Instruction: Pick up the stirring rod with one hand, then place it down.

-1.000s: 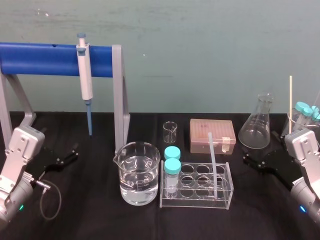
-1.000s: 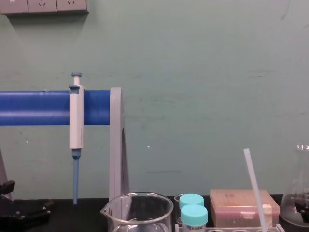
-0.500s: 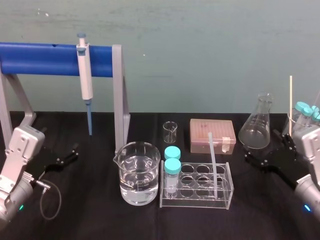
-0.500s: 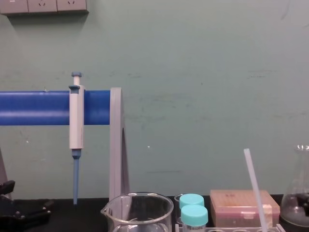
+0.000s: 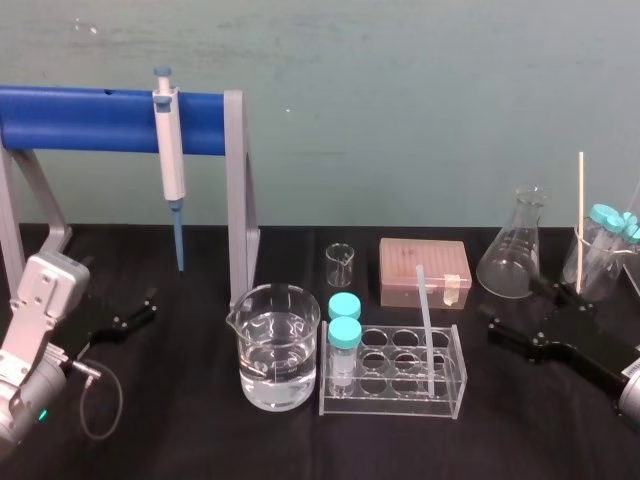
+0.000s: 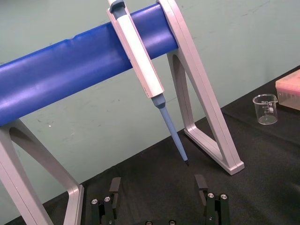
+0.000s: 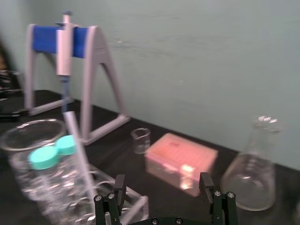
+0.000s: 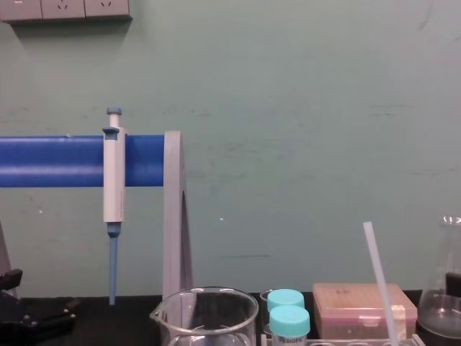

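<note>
The stirring rod (image 5: 424, 322) is a translucent white stick leaning in a clear tube rack (image 5: 452, 392) at the table's centre. It also rises at the lower right of the chest view (image 8: 379, 277) and appears near the right wrist camera (image 7: 78, 146). My right gripper (image 5: 512, 310) hovers low just right of the rack, pointing left, open and holding nothing. The right wrist view shows its fingers (image 7: 162, 182) spread wide, the rod off to one side. My left gripper (image 5: 148, 307) rests open at the far left, its fingers (image 6: 157, 185) apart over the black table.
A water-filled beaker (image 5: 279, 345) and two teal-capped tubes (image 5: 345, 330) stand left of the rod. Behind are a small beaker (image 5: 340, 264), a pink tip box (image 5: 425, 271) and a conical flask (image 5: 511, 258). A pipette (image 5: 171, 160) hangs on the blue stand (image 5: 90, 119).
My right arm has risen and swung so that its wrist has left the head view, with the open fingers stretched left toward the rack. The left arm and rod have not moved.
</note>
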### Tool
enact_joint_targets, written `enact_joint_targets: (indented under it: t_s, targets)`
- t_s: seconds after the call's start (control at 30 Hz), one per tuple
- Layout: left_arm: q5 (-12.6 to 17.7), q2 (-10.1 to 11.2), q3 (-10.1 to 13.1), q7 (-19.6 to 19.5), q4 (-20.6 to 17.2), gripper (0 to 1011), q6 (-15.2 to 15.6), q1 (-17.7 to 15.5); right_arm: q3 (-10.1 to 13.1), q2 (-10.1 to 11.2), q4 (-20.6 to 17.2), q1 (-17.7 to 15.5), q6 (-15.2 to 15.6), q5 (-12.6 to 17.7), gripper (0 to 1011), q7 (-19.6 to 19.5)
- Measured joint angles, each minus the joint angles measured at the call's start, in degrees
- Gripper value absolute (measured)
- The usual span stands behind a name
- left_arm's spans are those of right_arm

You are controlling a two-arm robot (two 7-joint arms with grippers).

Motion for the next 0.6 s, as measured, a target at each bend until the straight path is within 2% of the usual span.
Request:
enact_joint_targets:
  t_s: [0.1,0.27,0.4,0.6]
  targets:
    - [0.0,0.0,0.0,0.0,0.0,1000,0.0,0.0,0.0,0.5,-1.1,-0.1,2.0,1.4,1003,3.3]
    - [0.0,0.0,0.0,0.0,0.0,1000,0.0,0.0,-0.7,0.9,-1.4,0.5,3.2,1.6,1003,7.2]
    - [0.0,0.0,0.0,0.0,0.0,1000,0.0,0.0,-1.5,1.0,-1.4,1.7,4.0,1.0,1003,10.4]
    - [0.0,0.0,0.0,0.0,0.0,1000,0.0,0.0,-2.8,0.4,-0.7,3.6,4.4,-0.6,1003,12.7]
